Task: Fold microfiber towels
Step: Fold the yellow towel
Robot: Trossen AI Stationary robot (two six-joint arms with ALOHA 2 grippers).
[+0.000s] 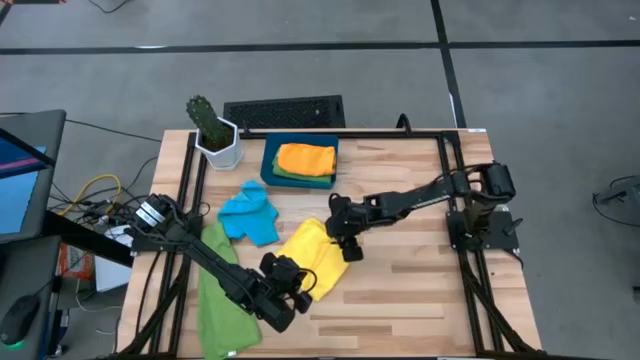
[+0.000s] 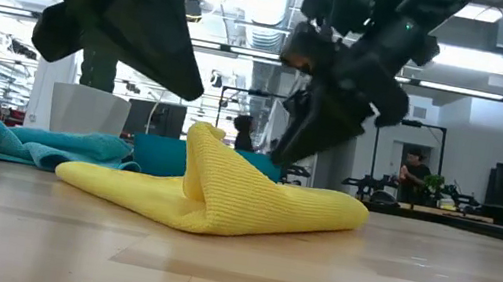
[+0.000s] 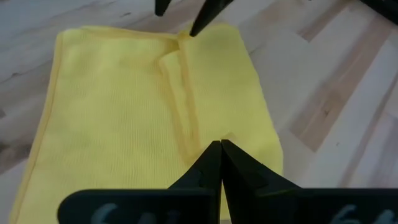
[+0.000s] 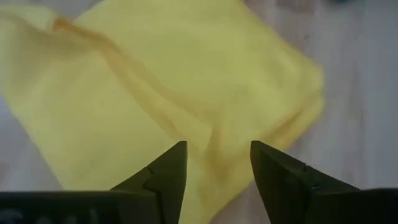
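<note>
At table centre, the yellow towel (image 1: 312,255) lies folded with a raised crease. My right gripper (image 4: 216,163) hangs just over it, fingers parted, holding nothing. My left gripper (image 3: 220,148) is pinched closed at its near edge, empty.

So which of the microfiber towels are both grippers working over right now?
The yellow microfiber towel, mid-table. The left gripper and right gripper both hang over it; the other towels lie apart.
</note>
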